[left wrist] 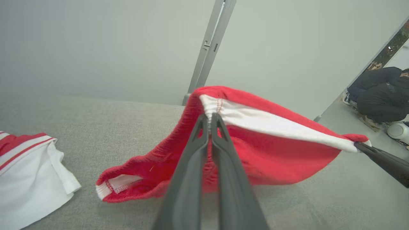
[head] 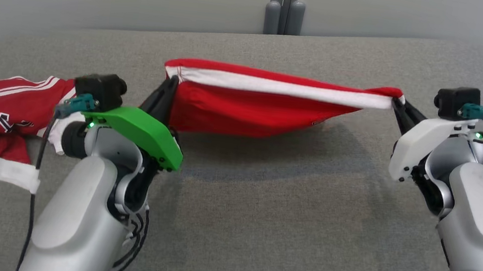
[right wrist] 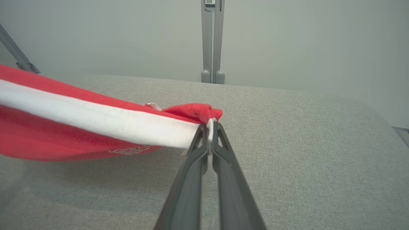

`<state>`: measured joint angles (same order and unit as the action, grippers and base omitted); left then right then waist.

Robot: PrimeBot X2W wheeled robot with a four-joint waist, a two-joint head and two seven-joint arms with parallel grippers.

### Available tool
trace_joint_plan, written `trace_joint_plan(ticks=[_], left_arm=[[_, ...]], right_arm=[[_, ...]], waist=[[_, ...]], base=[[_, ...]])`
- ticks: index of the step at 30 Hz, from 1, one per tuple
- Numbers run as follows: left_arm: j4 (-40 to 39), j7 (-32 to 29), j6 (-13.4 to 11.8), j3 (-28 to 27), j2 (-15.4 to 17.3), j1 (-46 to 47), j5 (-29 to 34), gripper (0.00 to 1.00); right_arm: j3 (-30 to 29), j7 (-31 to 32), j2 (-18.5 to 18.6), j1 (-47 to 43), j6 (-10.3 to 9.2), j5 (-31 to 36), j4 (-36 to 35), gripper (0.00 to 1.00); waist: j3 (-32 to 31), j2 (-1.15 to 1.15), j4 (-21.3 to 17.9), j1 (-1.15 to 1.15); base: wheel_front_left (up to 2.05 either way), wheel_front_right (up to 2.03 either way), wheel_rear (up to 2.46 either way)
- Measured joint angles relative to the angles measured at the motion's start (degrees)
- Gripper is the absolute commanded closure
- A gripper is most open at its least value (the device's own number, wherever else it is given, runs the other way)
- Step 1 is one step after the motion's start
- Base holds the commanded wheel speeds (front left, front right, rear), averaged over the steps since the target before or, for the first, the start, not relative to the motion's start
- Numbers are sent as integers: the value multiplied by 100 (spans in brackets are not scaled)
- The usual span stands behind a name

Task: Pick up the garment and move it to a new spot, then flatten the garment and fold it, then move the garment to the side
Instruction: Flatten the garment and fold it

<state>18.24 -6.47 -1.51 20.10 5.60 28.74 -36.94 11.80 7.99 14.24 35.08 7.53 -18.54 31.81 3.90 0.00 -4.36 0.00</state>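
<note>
The red garment point(head: 253, 109) hangs stretched low over the grey surface point(head: 259, 219), with the left gripper point(head: 172, 84) and right gripper point(head: 396, 103) each clamped on one end of its white-banded edge. The pick-and-move step seems in hand; next it likely needs lowering, taut, onto a new spot

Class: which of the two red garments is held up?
The middle garment, stretched between the left hand and right hand; the other garment lies crumpled aside.
</note>
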Motion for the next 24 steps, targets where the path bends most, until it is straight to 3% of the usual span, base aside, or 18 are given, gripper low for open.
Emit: trace_joint_plan(ticks=[9, 14, 18, 24], left_arm=[[-35, -153, 110, -249, 197, 908, -165, 100], [92, -331, 254, -446, 361, 1491, -314, 100], [127, -461, 602, -455, 688, 2237, -325, 100], [248, -457, 765, -584, 978, 3533, -379, 100]], right_arm=[[-48, 230, 105, 465, 0, -2, -536, 100], [358, 510, 67, 915, 0, -94, -583, 100], [632, 492, -14, 1667, 0, -135, -442, 100], [845, 94, -120, 3046, 0, 96, 59, 100]], waist=[[-120, 0, -193, 0], [112, 0, -277, 0], [452, 0, -358, 0], [1180, 0, -523, 0]], base=[[0, 0, 0], [0, 0, 0], [0, 0, 0], [0, 0, 0]])
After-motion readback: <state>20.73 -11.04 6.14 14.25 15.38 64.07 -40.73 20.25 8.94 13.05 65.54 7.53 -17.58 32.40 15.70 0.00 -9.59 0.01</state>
